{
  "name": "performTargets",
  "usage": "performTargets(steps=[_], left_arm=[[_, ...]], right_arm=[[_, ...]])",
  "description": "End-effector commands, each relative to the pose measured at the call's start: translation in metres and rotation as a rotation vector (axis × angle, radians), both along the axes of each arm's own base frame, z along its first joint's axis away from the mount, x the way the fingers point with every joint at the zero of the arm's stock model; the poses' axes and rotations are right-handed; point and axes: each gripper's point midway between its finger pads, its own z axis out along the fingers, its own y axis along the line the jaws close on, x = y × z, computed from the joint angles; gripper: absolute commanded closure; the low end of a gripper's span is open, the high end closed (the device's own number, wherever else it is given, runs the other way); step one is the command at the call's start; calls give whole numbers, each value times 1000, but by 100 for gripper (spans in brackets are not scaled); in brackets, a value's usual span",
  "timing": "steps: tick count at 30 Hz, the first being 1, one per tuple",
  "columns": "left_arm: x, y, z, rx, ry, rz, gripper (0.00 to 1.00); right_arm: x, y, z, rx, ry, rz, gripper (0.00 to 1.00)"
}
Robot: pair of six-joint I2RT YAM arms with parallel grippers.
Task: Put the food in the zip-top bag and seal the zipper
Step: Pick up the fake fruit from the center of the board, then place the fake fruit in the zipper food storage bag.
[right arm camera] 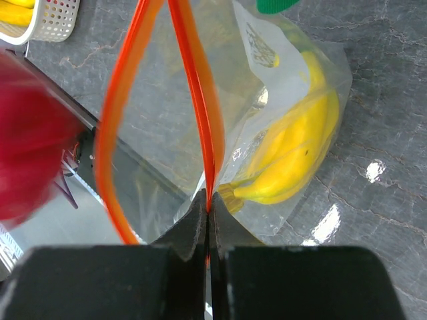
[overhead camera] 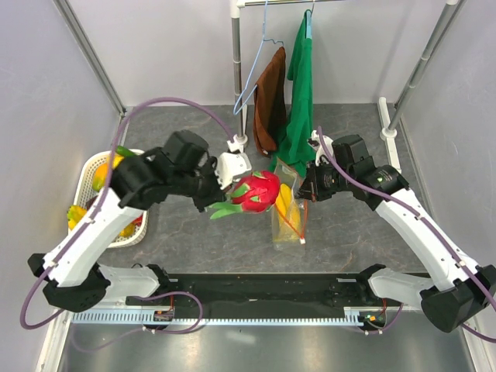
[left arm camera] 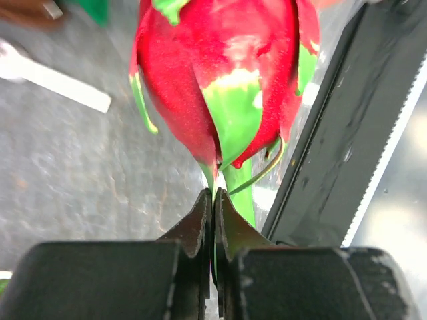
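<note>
My left gripper [overhead camera: 225, 203] is shut on a thin green leaf of a red and green plastic dragon fruit [overhead camera: 256, 191], held in the air just left of the bag's mouth; it fills the left wrist view [left arm camera: 220, 80]. My right gripper [overhead camera: 304, 188] is shut on the red-orange zipper strip [right arm camera: 200, 100] of the clear zip-top bag [overhead camera: 288, 211] and holds the mouth open. A yellow banana bunch [right arm camera: 293, 153] lies inside the bag. The dragon fruit shows blurred at the left of the right wrist view [right arm camera: 30, 133]. The white slider [overhead camera: 301, 241] hangs at the bag's near end.
A white basket [overhead camera: 91, 172] with more yellow, green and red food stands at the left. A rack post [overhead camera: 239, 70] with a brown cloth [overhead camera: 270, 101], a green cloth [overhead camera: 298, 101] and a blue hanger stands behind. A black rail [overhead camera: 256, 291] runs along the near edge.
</note>
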Motion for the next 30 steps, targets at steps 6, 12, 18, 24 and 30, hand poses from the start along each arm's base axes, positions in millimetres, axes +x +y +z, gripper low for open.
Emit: performTargets(steps=[6,12,18,24,30], left_arm=[[-5,-35,58,-115,118,-22,98],[-5,-59,8,-35,323,-28,98],[0,-33,-26,64,449,81,98],[-18,-27,-38,107,598,85,98],[-5,-59,-6,-33,642,146,98]], right_arm=[[3,8,23,72,-41,8,100],[10,14,33,92,-50,9,100],[14,-2,33,19,-82,-54,100],[6,11,47,106,-87,4,100],[-3,26,45,167,-47,74,100]])
